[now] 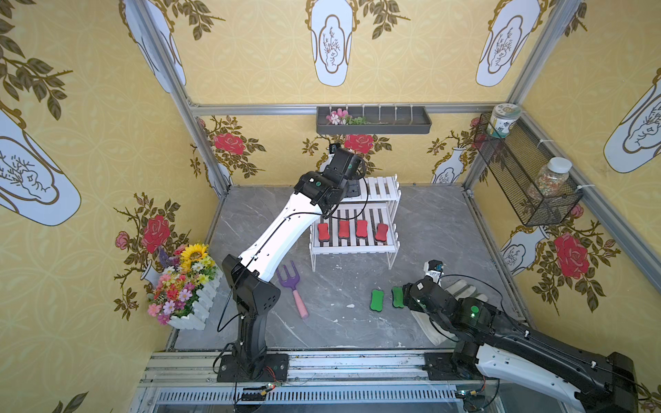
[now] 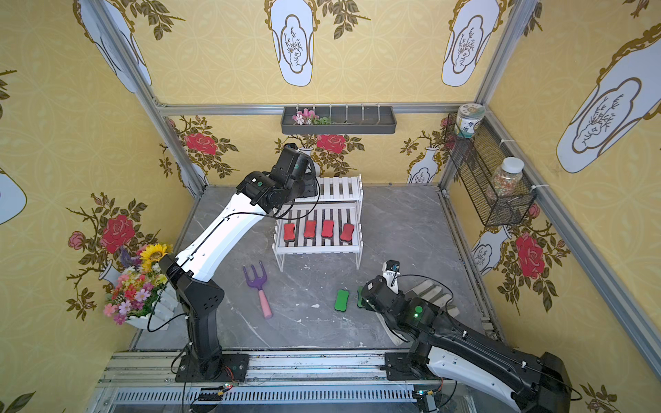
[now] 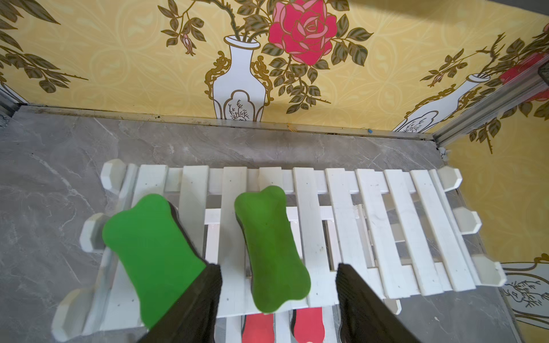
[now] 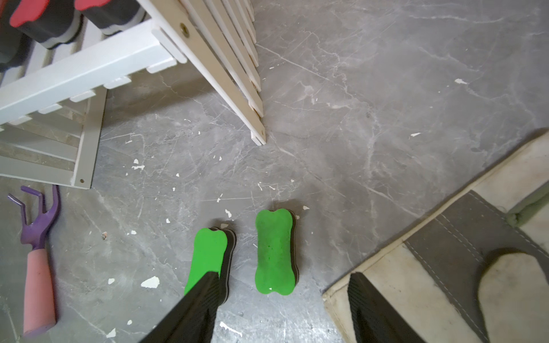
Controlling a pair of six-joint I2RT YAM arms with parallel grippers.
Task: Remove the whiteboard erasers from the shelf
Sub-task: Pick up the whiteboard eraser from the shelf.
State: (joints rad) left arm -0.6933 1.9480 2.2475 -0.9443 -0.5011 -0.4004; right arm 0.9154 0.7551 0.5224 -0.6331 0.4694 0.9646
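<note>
In both top views we count two green erasers off, on the table at five o'clock from the shelf; four red erasers sit on its lower tier. Left wrist view: our left gripper, jaws apart, straddles one of two top-tier erasers. Right wrist view: right gripper hangs open over the table pair.

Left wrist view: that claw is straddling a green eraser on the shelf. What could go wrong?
The left gripper is open around the middle green eraser, which lies askew, so it may twist when squeezed. One finger sits right by the neighbouring green eraser and might knock it off the shelf.
</note>
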